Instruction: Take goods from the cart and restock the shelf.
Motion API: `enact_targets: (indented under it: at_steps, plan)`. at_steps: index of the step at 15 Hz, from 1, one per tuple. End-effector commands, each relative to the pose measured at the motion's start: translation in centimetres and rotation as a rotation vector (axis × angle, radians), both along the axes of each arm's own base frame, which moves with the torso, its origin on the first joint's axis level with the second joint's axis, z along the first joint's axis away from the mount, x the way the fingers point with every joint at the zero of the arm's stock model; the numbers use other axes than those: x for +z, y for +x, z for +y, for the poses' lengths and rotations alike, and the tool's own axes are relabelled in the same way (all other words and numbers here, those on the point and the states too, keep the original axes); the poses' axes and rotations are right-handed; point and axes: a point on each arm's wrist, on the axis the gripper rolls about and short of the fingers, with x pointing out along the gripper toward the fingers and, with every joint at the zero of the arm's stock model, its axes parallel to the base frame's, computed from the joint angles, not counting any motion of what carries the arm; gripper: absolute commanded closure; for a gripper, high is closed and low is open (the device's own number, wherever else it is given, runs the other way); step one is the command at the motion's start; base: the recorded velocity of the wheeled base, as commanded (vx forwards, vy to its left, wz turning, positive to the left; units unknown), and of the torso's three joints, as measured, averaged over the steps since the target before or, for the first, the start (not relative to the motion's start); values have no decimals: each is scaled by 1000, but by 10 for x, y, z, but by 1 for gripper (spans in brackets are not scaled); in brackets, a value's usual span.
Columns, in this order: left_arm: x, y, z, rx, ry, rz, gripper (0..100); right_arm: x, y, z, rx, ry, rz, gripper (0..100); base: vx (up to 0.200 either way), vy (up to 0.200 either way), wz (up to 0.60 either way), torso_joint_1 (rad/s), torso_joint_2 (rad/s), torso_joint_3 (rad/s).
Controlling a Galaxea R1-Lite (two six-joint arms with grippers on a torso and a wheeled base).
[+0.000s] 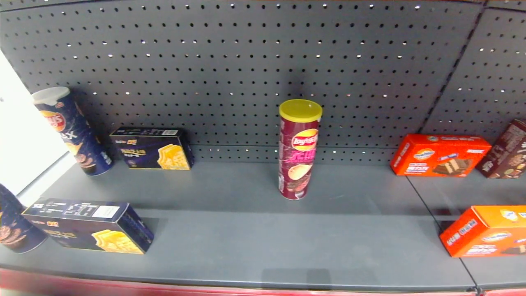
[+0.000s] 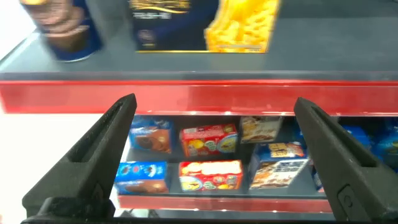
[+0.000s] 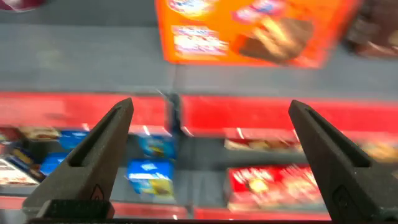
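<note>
— One purple chip can [image 1: 299, 152] stands upright mid-shelf, set back from the red front edge [image 1: 164, 285]?
— Yes, on the grey shelf [image 1: 246, 230], before the pegboard back [image 1: 246, 61]. Blue boxes [image 1: 152, 148] and two blue cans [image 1: 72, 129] sit toward its left end, orange boxes [image 1: 439, 155] toward its right.
— And the grippers?
— Both gape wide and empty, left gripper [image 2: 214, 102] and right gripper [image 3: 211, 104], just off that red edge.
</note>
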Motion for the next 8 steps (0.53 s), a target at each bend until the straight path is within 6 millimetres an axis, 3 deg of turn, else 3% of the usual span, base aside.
enact_targets:
  at_steps: [1,8]
  plan:
    - [0,0,0,-1,0,1,0,0,0,0,1,0,1,0,0,0,600,7,7,7]
    - [0,0,0,-4,5,1,0,0,0,0,1,1,1,0,0,0,600,6,4,0]
